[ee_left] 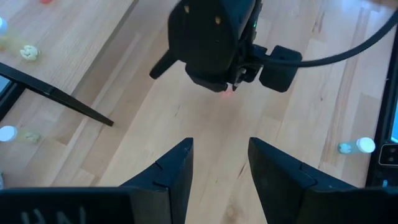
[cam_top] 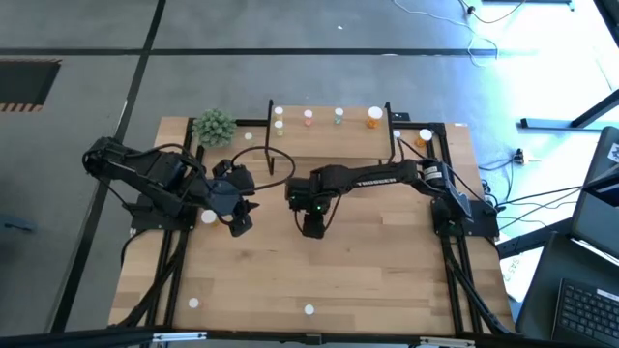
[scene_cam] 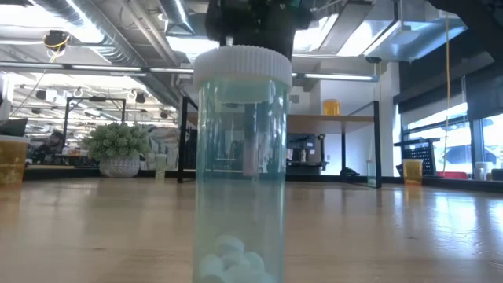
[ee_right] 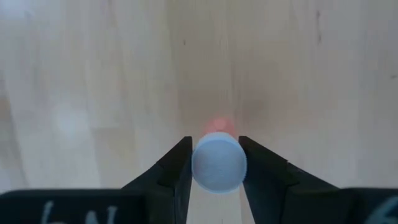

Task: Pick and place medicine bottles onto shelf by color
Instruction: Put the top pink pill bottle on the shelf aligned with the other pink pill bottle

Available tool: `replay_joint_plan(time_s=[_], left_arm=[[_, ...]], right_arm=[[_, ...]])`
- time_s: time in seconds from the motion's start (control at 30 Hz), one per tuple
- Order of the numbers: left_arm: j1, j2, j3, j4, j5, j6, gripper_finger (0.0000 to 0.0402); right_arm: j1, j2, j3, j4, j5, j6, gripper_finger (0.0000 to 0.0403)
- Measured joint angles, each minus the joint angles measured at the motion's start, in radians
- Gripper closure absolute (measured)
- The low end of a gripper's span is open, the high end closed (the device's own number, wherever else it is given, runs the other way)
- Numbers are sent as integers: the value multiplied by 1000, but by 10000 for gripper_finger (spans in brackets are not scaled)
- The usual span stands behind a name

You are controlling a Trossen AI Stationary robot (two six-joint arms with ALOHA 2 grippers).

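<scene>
My right gripper [cam_top: 311, 224] points down over the middle of the table, shut on a small pink-red bottle with a pale cap [ee_right: 217, 163]. My left gripper [cam_top: 238, 218] hovers just to its left, open and empty [ee_left: 221, 168]. It looks at the right gripper [ee_left: 217, 43], where a bit of red [ee_left: 228, 88] shows under the fingers. The light-wood shelf [cam_top: 324, 142] stands at the far edge with several bottles in a row on top. A green bottle [scene_cam: 240, 165] stands upright at the near edge. My right gripper pinches the bottle's round pale cap [ee_right: 198, 163] between its two fingers, one on each side. The fingers come from above, pointing down. The pink-red body [ee_right: 217, 124] shows below the cap. I cannot tell whether its base stands on the table.
A green plant ball [cam_top: 214, 126] sits at the far left, beside the shelf. Loose bottles lie near my left gripper [cam_top: 209, 217], at the near left [cam_top: 193, 303], and by the shelf's right leg [cam_top: 425, 135]. Bare wood lies between the grippers and the near edge.
</scene>
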Motion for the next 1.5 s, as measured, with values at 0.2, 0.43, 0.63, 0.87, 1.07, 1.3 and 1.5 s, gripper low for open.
replay_joint_plan(time_s=[0.2,0.43,0.63,0.87,1.07,1.3,1.5], left_arm=[[0,0,0,0,0,-2,253],[0,0,0,0,0,-2,253],[0,0,0,0,-11,-2,253],[32,0,0,5,-45,-29,253],[73,0,0,6,-45,-29,253],[113,0,0,7,-44,-28,253],[143,0,0,8,-44,-5,253]], right_arm=[[0,-2,135,-87,2,-6,282],[-1,-2,323,-233,11,0,282],[-18,-2,501,-310,55,24,282],[-88,-28,514,-297,76,24,282],[-174,-28,519,-324,101,-6,282],[-281,-27,519,-289,162,-34,282],[-362,-27,519,-254,162,-56,282]])
